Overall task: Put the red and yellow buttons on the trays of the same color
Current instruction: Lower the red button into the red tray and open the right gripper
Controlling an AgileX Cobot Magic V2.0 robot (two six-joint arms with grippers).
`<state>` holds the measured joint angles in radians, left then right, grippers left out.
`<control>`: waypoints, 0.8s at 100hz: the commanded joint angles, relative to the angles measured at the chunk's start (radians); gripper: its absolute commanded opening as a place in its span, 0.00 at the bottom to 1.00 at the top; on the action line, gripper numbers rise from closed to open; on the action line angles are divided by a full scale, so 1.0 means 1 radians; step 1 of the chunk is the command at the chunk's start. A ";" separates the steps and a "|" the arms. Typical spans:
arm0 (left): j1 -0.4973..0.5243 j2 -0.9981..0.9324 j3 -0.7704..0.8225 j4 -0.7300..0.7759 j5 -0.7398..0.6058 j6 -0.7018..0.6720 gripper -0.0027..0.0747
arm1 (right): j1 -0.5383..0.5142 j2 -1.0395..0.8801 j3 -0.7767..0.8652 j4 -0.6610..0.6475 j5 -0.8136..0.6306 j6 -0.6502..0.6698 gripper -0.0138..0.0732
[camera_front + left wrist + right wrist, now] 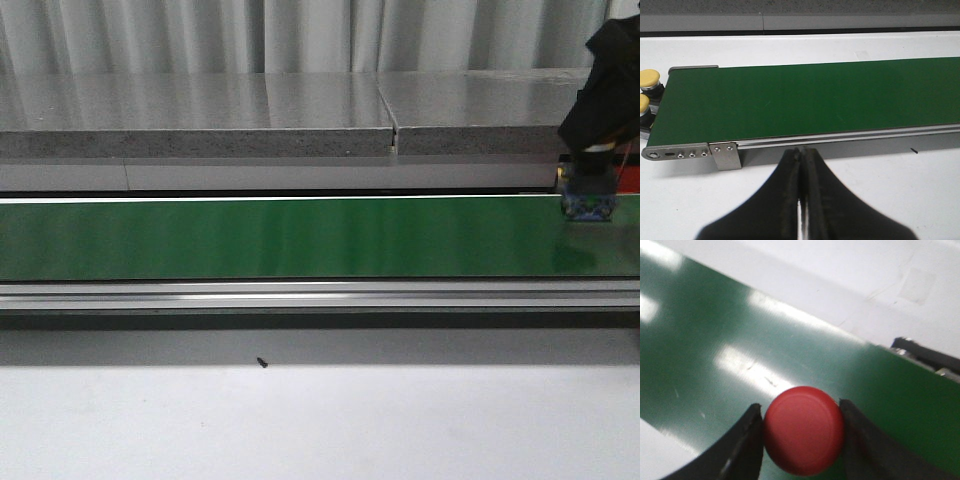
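A red button (804, 430) sits between the two fingers of my right gripper (801, 412), which is shut on it just above the green conveyor belt (740, 340). In the front view that gripper (588, 205) hangs over the belt's far right end. My left gripper (803, 150) is shut on nothing over the white table, in front of the belt (805, 100). Two yellow buttons (649, 77) (643, 102) on dark bases stand just past the belt's end. A red tray is partly in view.
The belt's aluminium rail (320, 295) runs along its near side, with a metal end bracket (726, 155). A grey slab (200, 115) lies behind the belt. A small black speck (262, 363) lies on the white table.
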<state>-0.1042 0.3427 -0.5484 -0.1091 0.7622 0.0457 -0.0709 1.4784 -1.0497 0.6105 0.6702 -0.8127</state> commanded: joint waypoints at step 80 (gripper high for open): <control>-0.008 0.009 -0.028 -0.006 -0.069 -0.010 0.01 | -0.375 0.056 -0.106 0.181 -0.189 0.022 0.26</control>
<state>-0.1042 0.3427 -0.5484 -0.1091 0.7622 0.0457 -0.4377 1.5379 -1.1231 0.7376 0.5366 -0.7885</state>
